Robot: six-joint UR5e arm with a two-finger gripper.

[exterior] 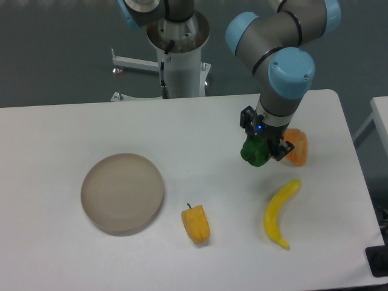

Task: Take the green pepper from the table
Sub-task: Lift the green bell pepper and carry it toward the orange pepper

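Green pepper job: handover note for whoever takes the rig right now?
Gripper: shut on the green pepper, near the table's right side.
It partly hides the orange piece behind it; banana lies below, yellow pepper and round plate to the left.
Done: pepper grasped and seemingly off the table.
Left: hold the grip; no drop target shown.
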